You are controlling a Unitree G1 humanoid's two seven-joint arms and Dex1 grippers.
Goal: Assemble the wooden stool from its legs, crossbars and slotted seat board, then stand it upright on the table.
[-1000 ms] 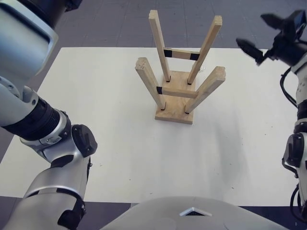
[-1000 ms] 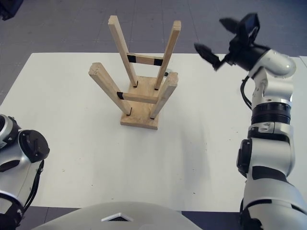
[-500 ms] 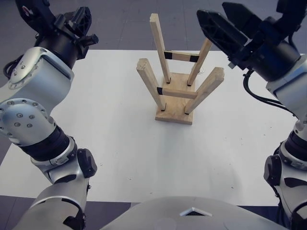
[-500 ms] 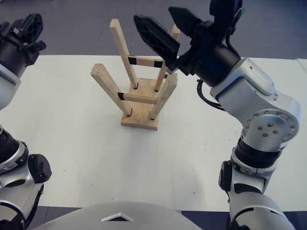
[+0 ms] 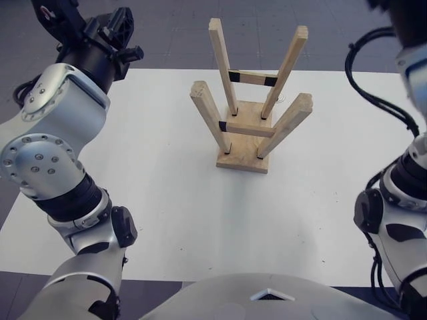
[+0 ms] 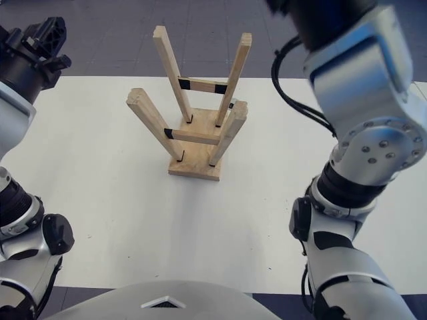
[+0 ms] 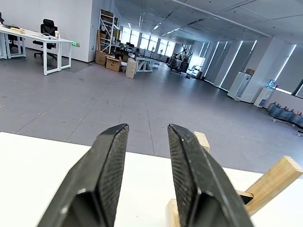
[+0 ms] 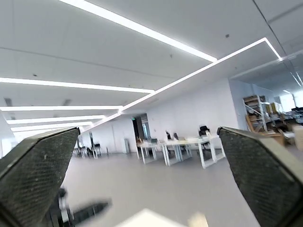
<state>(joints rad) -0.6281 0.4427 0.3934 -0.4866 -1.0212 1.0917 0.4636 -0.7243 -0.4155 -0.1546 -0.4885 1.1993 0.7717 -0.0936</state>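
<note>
Pale wooden stool (image 5: 243,133) stands inverted near the middle of the white table (image 5: 167,200): oblong seat board (image 5: 241,159) down, 4 legs (image 5: 208,117) up, 2 black-ended crossbars (image 5: 248,129) fitted. Left tool (image 7: 147,130) is raised near the table's far left corner, narrowly parted and empty. Right tool (image 8: 147,135) is spread wide, empty, aimed at the ceiling. Risk: righting the stool by 1 leg could pull the slotted joints loose or topple it.

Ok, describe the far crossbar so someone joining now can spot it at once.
On the white table the stool sits upside down, seat board flat on the table and four legs pointing up. The far crossbar is the short black-ended bar joining the two legs farthest from the robot. Its twin, the near crossbar, joins the two legs closest to the robot instead.
</note>
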